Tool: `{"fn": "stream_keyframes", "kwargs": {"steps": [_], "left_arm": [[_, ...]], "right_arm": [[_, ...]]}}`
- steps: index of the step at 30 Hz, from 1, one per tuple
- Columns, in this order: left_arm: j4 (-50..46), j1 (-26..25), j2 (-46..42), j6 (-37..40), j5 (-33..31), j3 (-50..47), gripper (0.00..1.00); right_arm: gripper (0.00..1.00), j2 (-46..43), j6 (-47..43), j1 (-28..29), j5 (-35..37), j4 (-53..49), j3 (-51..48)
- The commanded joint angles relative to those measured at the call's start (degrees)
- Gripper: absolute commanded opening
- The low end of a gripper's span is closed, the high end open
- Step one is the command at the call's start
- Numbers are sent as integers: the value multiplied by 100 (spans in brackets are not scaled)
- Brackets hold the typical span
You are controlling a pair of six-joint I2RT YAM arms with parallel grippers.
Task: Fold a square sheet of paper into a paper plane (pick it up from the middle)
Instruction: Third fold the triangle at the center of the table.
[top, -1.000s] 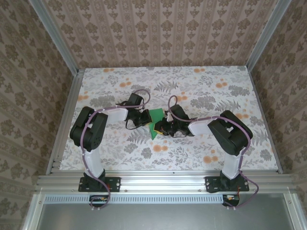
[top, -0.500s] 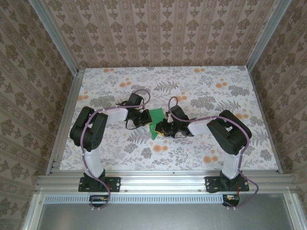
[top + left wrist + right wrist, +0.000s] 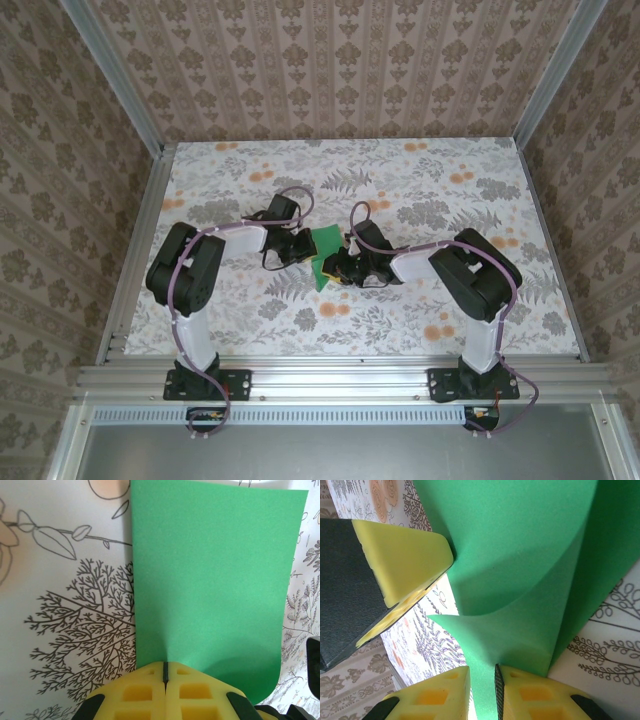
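On a table (image 3: pixel 240 300) with a flower pattern, between papered walls (image 3: pixel 330 70), two arms are meeting over a green paper (image 3: pixel 322 252).
The paper is sitting near the middle of the table, between both grippers. The left gripper (image 3: pixel 165 672) is clamping one edge of it, with the yellow fingers pressed fully together. In the left wrist view the sheet is stretching flat away from this gripper, above the table, and its near right corner is curling. The right gripper (image 3: pixel 482 682) is standing just beside the left one. Its fingers are a little apart and a bent part of the paper is running between them; I cannot tell if they are pressing it. In the right wrist view the paper is bending in a soft curve, and one finger of the left gripper is touching its edge.
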Motion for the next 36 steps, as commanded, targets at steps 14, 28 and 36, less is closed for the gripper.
{"fn": "stream_keyframes", "kwargs": {"steps": [14,28,36], "left_arm": [[-345,-74,145,114,-88,-7,0],[-80,-23,-600,385,80,-168,17],[-45,-22,-645,843,339,-411,27]], "right_arm": [[24,231,76,36,233,-220,176],[25,203,50,31,326,-480,161],[25,219,42,31,282,-471,178]]}}
